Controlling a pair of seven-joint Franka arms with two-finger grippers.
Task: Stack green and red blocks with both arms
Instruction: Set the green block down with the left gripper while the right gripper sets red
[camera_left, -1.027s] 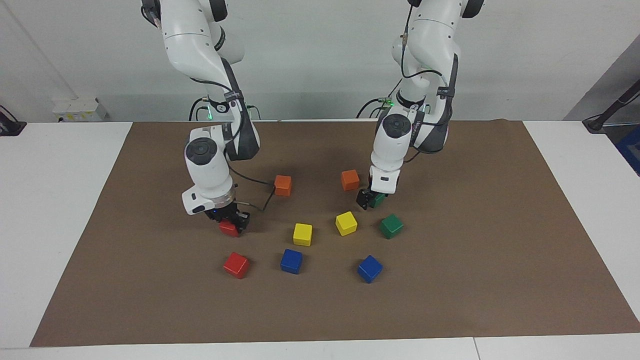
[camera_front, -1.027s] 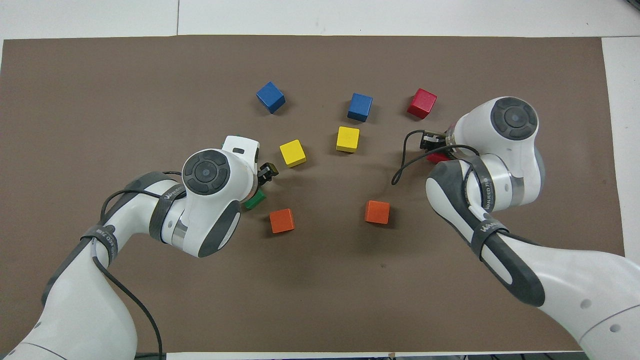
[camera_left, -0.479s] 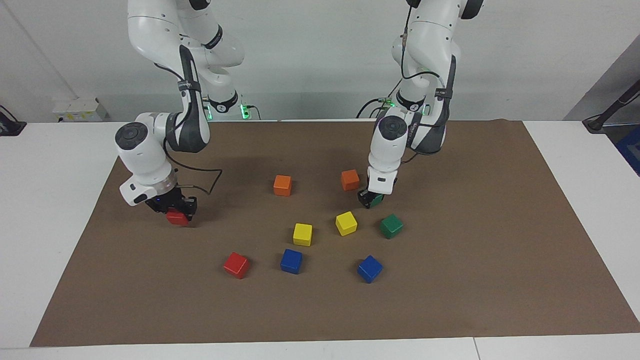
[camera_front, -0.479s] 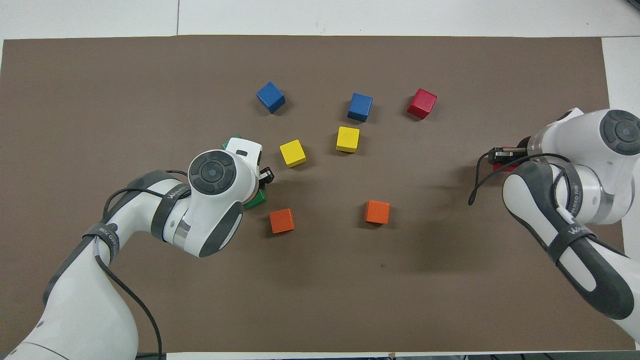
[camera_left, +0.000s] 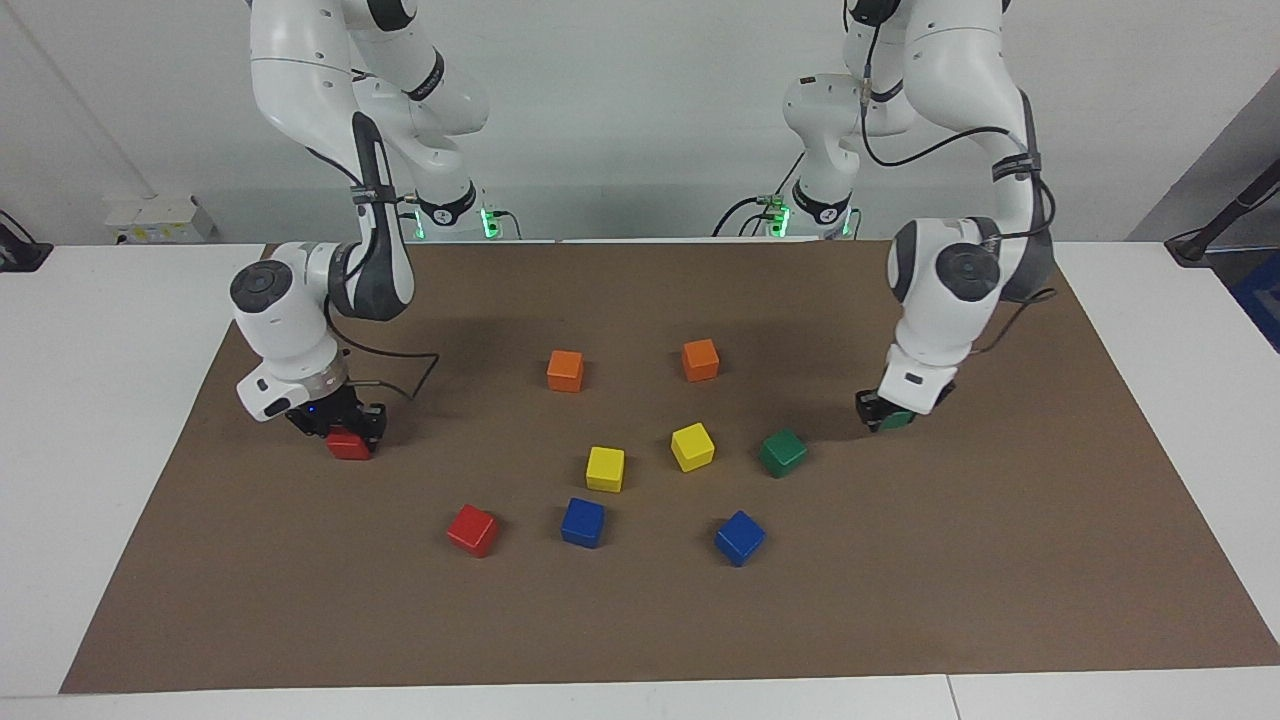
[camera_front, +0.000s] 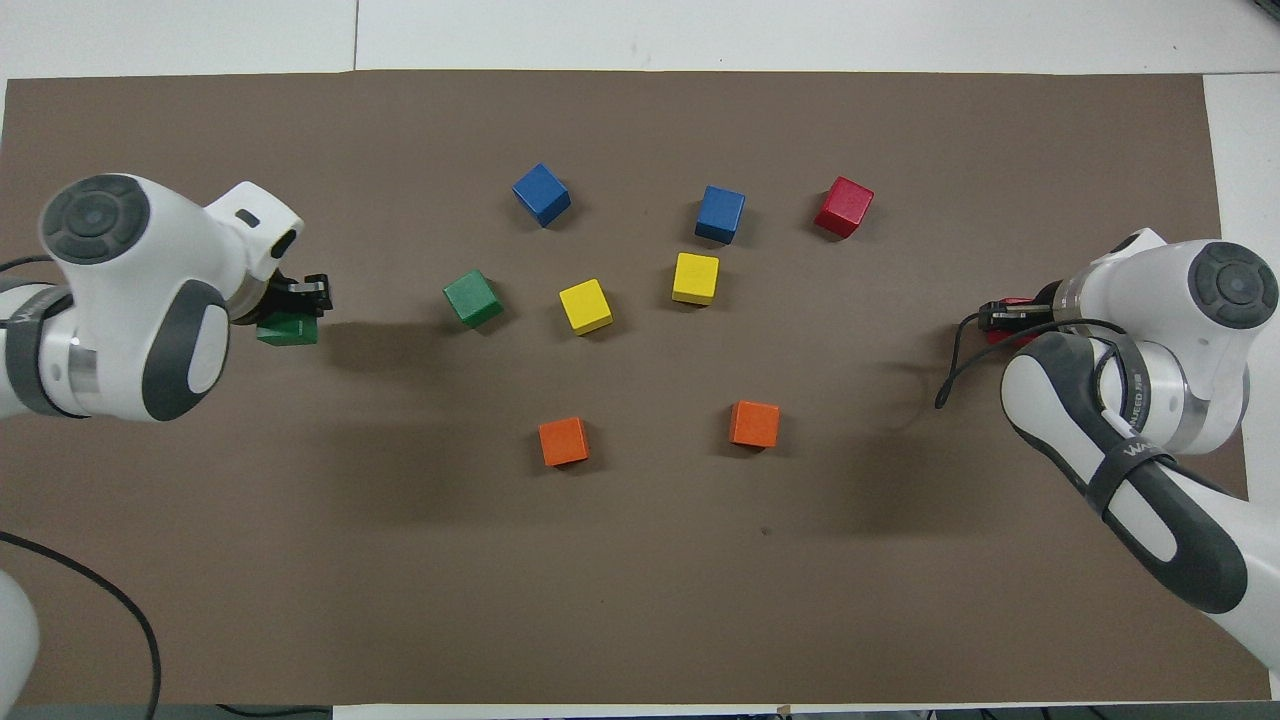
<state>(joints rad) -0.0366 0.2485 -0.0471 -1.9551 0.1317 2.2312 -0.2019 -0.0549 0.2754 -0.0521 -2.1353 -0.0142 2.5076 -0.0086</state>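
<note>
Toward the right arm's end of the table (camera_left: 130, 420), the right claw (camera_left: 345, 432) is clamped on a red block (camera_left: 350, 445), low over the brown mat (camera_left: 640, 620); whether the block rests on the mat cannot be told. The loose red block (camera_left: 472, 529) lies beside a blue cube (camera_left: 582, 522), with two yellow cubes (camera_left: 605, 468) and two orange cubes (camera_left: 565, 370) nearer the robots. The loose green block (camera_left: 782, 452) lies beside the yellow pair, and toward the left arm's end the left claw (camera_left: 885, 415) grips the other green block (camera_left: 897, 420). Done well, each held block should be set flat on clear mat, well apart from the other cubes, so its partner can later be lowered squarely on top. Compared with one second earlier, both arms have swung outward from the cluster, and the left claw, then spread around its green block, has closed on it.
</note>
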